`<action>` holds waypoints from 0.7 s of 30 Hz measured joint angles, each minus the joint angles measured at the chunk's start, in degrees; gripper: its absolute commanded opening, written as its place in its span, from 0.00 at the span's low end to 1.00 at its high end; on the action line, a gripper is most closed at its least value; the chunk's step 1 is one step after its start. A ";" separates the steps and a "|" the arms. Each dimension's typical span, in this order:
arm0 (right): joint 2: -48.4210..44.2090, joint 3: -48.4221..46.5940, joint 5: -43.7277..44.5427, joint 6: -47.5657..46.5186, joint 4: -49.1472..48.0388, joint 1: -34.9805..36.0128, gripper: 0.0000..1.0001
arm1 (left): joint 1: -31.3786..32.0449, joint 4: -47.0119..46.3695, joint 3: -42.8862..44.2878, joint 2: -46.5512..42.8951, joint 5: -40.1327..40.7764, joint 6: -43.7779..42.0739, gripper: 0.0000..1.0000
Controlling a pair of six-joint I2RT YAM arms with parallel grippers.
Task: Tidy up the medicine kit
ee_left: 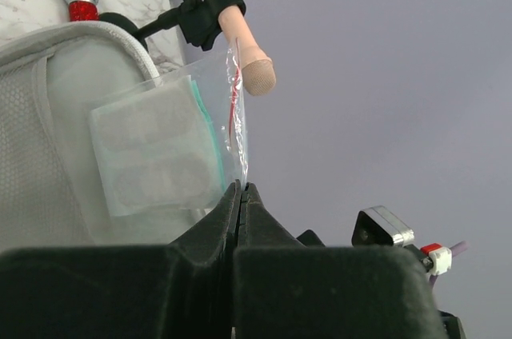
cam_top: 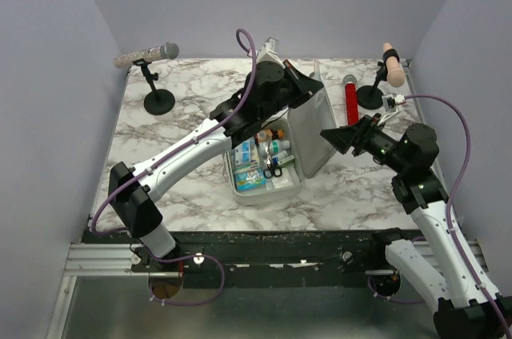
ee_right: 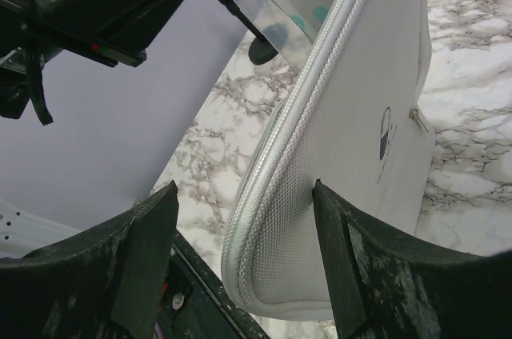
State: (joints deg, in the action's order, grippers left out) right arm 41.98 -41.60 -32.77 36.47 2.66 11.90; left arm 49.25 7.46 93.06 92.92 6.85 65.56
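While the kit (cam_top: 246,193) lies open in the middle of the counter (cam_top: 144,131), its lid (cam_top: 314,135) upright, the left hand (ee_left: 242,189) pinches a clear bag (ee_left: 152,147) against the lid's inner face; the right hand (ee_right: 240,195) gapes wide, facing the lid's outer side.

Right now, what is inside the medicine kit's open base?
Small bottles, black-handled scissors and teal packets lie in the medicine kit base. The left arm covers its far left corner, so anything there is hidden.
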 measured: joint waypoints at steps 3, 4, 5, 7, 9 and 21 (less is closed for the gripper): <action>-0.20 0.00 0.00 0.00 0.02 0.00 0.76 | 0.00 -1.49 -1.79 -0.02 -0.04 1.20 0.00; -0.26 0.00 0.02 0.00 0.02 0.00 0.76 | 0.02 -2.21 -2.93 -0.07 -0.07 1.73 0.00; -0.31 0.00 0.02 0.00 0.02 0.00 0.76 | 0.02 -2.38 -3.85 -0.11 -0.07 2.08 0.00; -0.37 0.00 0.02 0.00 0.02 0.00 0.76 | 0.09 -2.69 -5.88 -0.13 -0.13 2.71 0.00; -0.37 0.00 0.02 0.00 0.02 0.00 0.76 | 0.24 -2.86 -7.87 -0.22 -0.46 2.95 0.01; -0.35 0.00 0.00 0.00 0.02 0.00 0.76 | 0.57 -0.87 -10.62 -5.44 -1.55 -1.66 0.97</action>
State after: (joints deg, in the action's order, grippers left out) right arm 41.63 -41.60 -32.77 36.47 2.68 11.90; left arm 49.82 6.59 82.43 87.48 5.30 63.90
